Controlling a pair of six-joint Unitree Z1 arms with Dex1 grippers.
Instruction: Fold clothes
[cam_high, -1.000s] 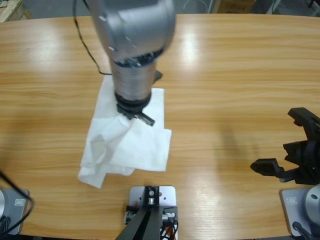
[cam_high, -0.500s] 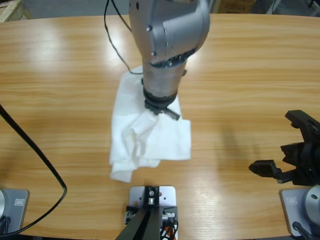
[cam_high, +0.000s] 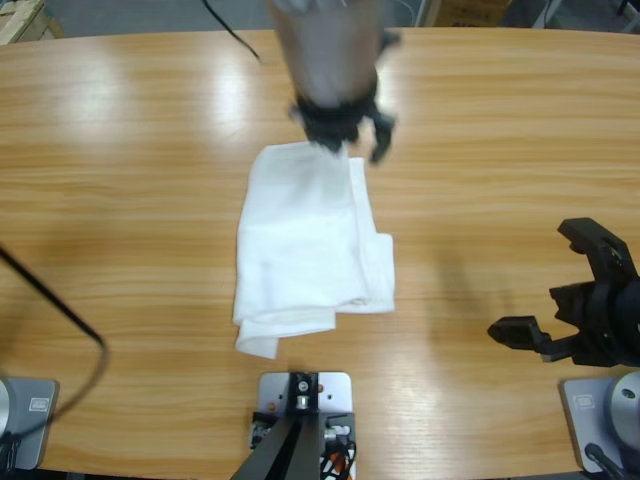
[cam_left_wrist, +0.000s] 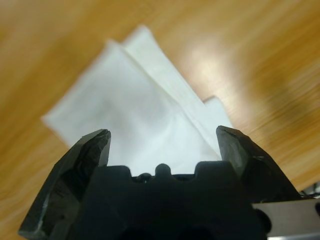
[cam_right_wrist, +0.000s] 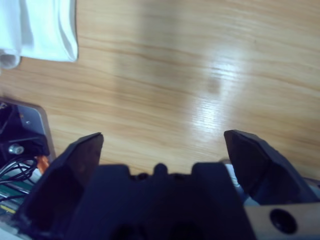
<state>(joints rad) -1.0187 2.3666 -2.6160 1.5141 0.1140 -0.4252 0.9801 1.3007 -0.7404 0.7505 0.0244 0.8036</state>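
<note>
Left end effector (cam_high: 350, 135): released, jaws spread wide with nothing between them, raised above the desk (cam_high: 120, 200) at the far edge of the clothes (cam_high: 310, 240); its own wrist view looks down past both jaws (cam_left_wrist: 162, 150) onto the white fabric (cam_left_wrist: 140, 110). Clothes: white, folded into a roughly rectangular stack, lying flat on the desk directly below and in front of this end effector, layered edges visible along one side. Right end effector (cam_high: 565, 320): released, jaws wide apart and empty, well apart from the clothes; a corner of the fabric (cam_right_wrist: 40, 30) shows far ahead of its jaws, over bare wood.
</note>
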